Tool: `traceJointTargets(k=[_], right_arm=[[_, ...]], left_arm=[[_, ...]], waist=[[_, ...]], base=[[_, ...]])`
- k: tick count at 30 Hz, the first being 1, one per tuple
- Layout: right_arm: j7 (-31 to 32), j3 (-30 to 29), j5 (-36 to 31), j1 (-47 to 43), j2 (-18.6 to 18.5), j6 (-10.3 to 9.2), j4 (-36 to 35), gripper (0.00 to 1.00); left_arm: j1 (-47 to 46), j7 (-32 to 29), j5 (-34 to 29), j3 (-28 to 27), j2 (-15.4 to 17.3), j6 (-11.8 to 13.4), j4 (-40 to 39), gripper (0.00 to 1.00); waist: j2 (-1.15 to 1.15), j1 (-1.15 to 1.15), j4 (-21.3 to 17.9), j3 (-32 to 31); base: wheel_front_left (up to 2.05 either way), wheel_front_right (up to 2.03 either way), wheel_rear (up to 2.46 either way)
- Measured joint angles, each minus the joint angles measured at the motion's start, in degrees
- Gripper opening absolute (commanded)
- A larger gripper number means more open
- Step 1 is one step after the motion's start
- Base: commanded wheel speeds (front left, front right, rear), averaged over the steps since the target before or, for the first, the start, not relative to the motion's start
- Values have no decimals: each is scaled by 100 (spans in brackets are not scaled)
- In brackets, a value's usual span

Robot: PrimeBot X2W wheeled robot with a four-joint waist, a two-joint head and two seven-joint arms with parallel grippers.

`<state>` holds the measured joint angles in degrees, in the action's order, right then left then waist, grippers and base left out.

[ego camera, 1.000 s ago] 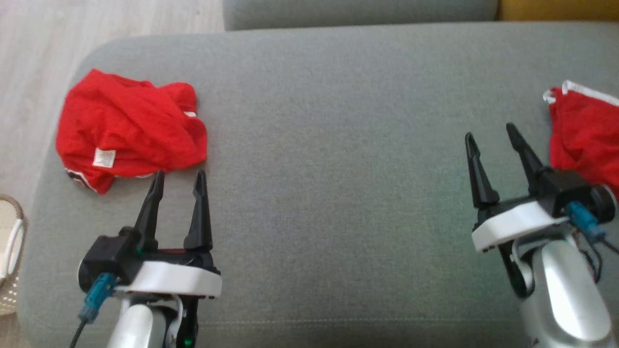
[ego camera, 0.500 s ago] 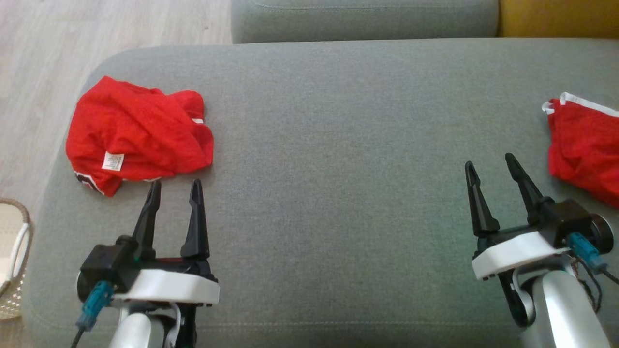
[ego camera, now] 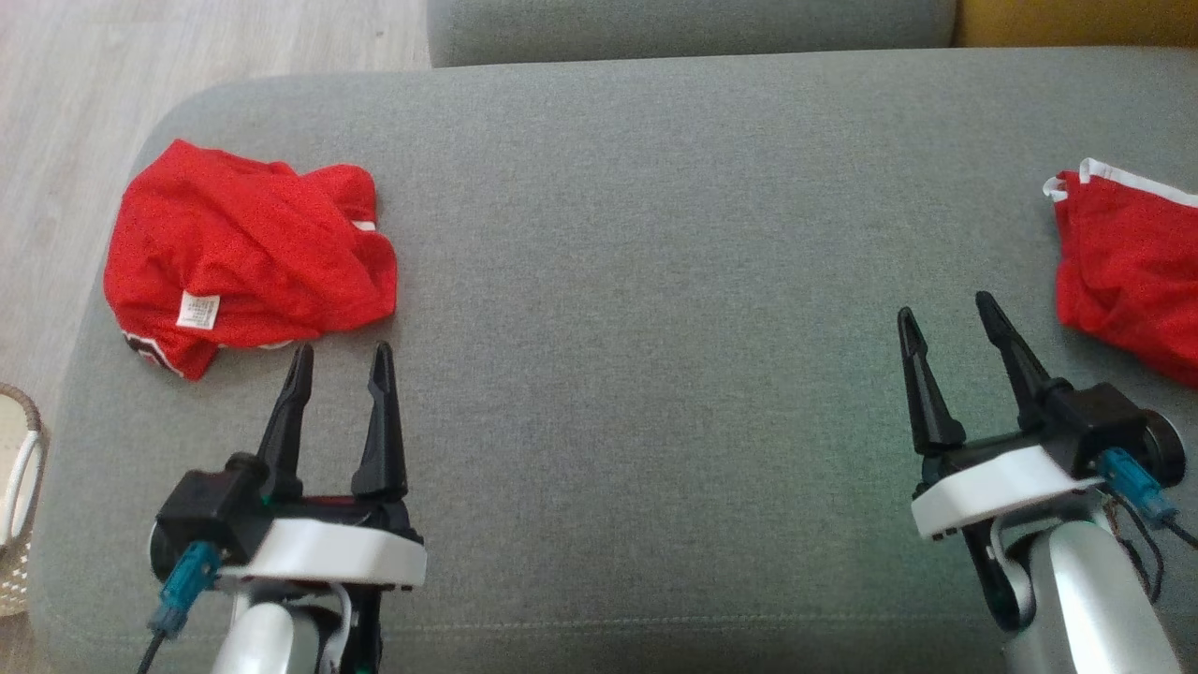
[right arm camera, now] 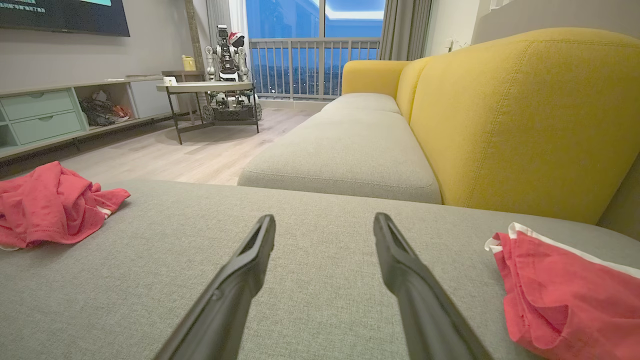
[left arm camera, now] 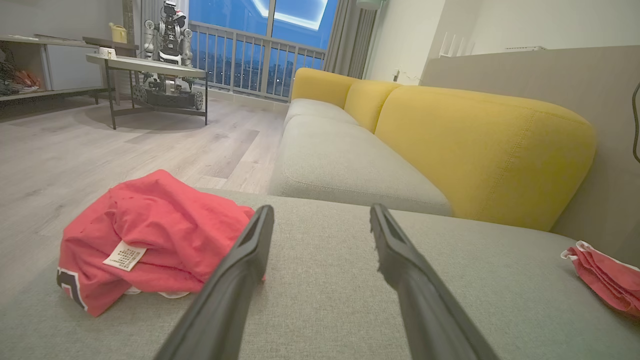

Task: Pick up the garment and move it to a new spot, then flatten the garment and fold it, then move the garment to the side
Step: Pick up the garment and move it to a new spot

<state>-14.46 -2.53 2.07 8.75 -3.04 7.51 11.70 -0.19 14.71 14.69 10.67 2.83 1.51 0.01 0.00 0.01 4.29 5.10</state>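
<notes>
The crumpled red garment [ego camera: 248, 248] lies on the grey seat [ego camera: 636, 328], near its left back corner, with a white label [ego camera: 198, 309] facing up. The left gripper [ego camera: 343, 348] hovers just short of the garment's near edge. Its fingers are spread wide and hold nothing. In the left wrist view, the left finger's tip overlaps the cloth's edge, but contact cannot be judged.

The right gripper [ego camera: 943, 305] is equally wide open and empty, over bare seat. A second red cloth [ego camera: 1128, 271] with white trim lies just to its right, apart from the fingers.

A woven basket [ego camera: 36, 412] with a white handle stands on the floor beside the seat's left end. What it holds cannot be made out.
</notes>
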Motion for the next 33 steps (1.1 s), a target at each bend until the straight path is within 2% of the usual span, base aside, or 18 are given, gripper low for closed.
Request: traceJointTargets(k=[26, 33], right_arm=[[0, -18, 102, 0, 0, 0, 1, 100], [0, 3, 153, -13, 0, 0, -48, 100]], left_arm=[[0, 0, -49, 2, 0, -22, 15, 100], [-13, 0, -66, -5, -2, -44, 9, 100]], waist=[[0, 0, 118, -35], [0, 0, 426, -34]], base=[[0, 0, 0], [0, 0, 0]])
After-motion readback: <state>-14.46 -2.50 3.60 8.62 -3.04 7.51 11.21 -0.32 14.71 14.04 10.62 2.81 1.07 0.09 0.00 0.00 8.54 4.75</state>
